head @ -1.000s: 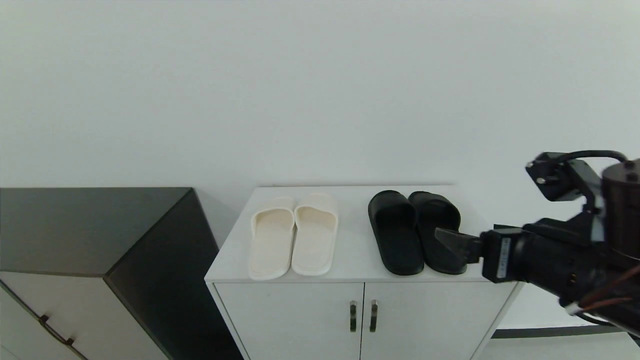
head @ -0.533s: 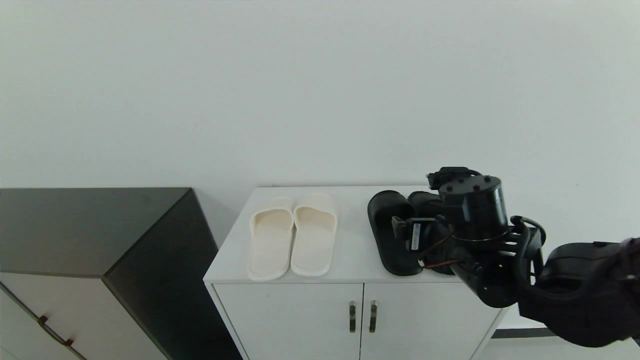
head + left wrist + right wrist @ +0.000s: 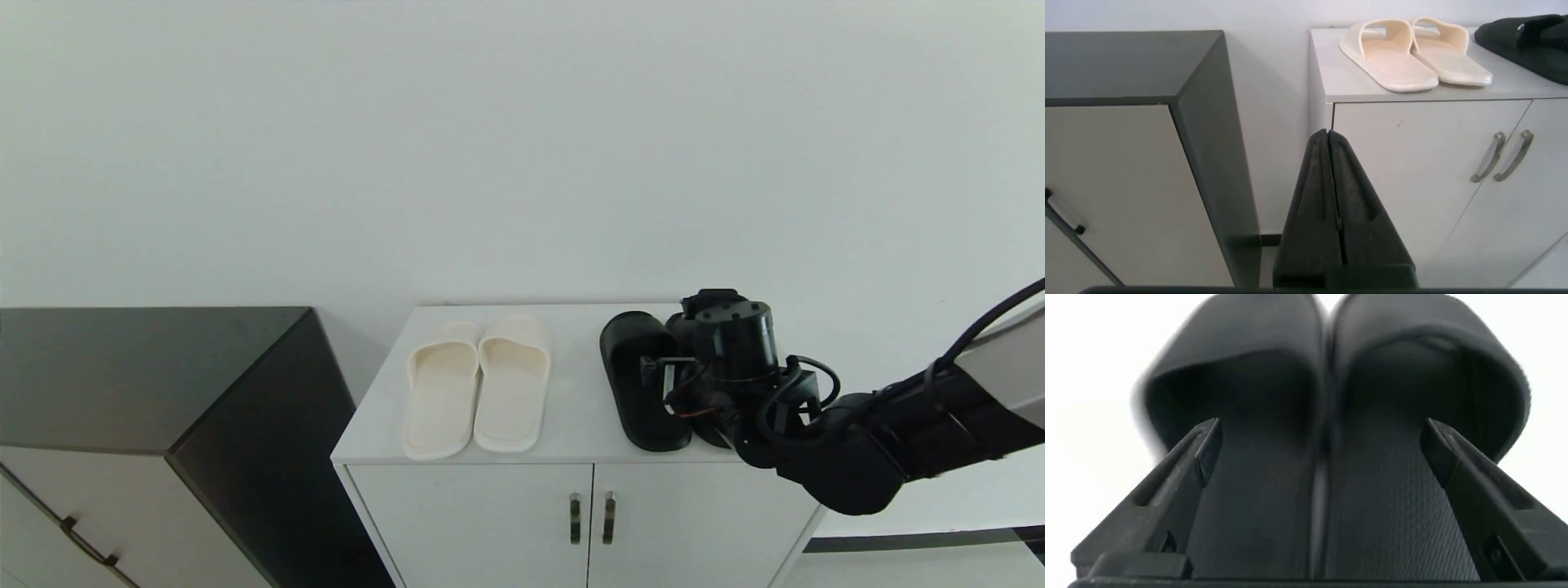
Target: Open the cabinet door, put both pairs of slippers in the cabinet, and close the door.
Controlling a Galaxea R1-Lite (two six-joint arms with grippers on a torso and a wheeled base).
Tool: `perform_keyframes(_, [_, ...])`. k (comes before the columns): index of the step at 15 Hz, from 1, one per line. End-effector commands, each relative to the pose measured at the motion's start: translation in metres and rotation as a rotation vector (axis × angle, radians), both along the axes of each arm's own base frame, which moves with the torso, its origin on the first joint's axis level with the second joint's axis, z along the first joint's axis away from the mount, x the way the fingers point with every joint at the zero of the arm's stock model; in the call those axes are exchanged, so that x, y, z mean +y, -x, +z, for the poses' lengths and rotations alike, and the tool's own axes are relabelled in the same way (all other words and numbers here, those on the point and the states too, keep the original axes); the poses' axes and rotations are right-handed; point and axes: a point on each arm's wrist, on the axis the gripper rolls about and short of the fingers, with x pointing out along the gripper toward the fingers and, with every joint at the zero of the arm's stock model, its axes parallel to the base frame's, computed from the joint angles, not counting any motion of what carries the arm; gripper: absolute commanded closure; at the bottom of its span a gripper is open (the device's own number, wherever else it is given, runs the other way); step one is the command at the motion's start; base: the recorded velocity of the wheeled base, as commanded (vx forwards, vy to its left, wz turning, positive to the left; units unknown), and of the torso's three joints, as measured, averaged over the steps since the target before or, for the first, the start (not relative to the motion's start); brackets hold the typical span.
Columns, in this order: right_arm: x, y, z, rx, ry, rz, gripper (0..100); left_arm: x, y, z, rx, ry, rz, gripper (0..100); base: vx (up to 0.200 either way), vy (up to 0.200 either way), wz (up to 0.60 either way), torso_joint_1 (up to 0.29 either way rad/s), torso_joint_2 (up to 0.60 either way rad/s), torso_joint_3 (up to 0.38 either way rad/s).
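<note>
A cream pair of slippers and a black pair lie side by side on top of the white cabinet. Both cabinet doors are closed, their two handles meeting at the centre. My right arm's wrist hangs over the black pair and covers the right slipper. In the right wrist view my right gripper is open, with one finger outside each side of the black pair. My left gripper is shut and empty, low in front of the cabinet's left corner.
A dark-topped cabinet with a drawer handle stands to the left of the white one, a narrow gap between them. A plain white wall rises behind. The left wrist view also has the cream slippers and door handles.
My right arm has swung in from the right edge to above the black slippers, its wrist turning downward. The slippers, the doors and the left gripper have not moved.
</note>
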Motion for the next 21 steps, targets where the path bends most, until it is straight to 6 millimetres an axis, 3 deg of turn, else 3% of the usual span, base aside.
perform_keyframes(1, [0.005,-0.020,-0.013,0.005,0.007,-0.016,0,0.000,0.000,0.000,0.000,0.000,0.000,100,0.000,0.000,0.00,0.000,0.00,0.000])
perform_keyframes(8, [0.004,-0.062,-0.013,-0.040,0.001,-0.026,0,0.000,0.000,0.000,0.000,0.000,0.000,100,0.000,0.000,0.00,0.000,0.00,0.000])
perform_keyframes(9, [0.004,-0.064,-0.013,-0.043,0.001,-0.028,100,0.000,0.000,0.000,0.000,0.000,-0.001,100,0.000,0.000,0.00,0.000,0.00,0.000])
perform_keyframes(15, [0.004,-0.060,-0.009,-0.051,0.017,-0.024,100,0.000,0.000,0.000,0.000,0.003,0.000,100,0.000,0.000,0.00,0.000,0.00,0.000])
perform_keyframes(19, [0.005,-0.028,0.015,-0.069,0.005,0.020,100,0.000,0.000,0.000,0.000,0.005,0.000,100,0.000,0.000,0.00,0.000,0.00,0.000])
perform_keyframes(21, [-0.001,0.004,0.027,-0.064,0.018,0.089,100,0.000,0.000,0.000,0.000,0.006,0.000,100,0.000,0.000,0.00,0.000,0.00,0.000])
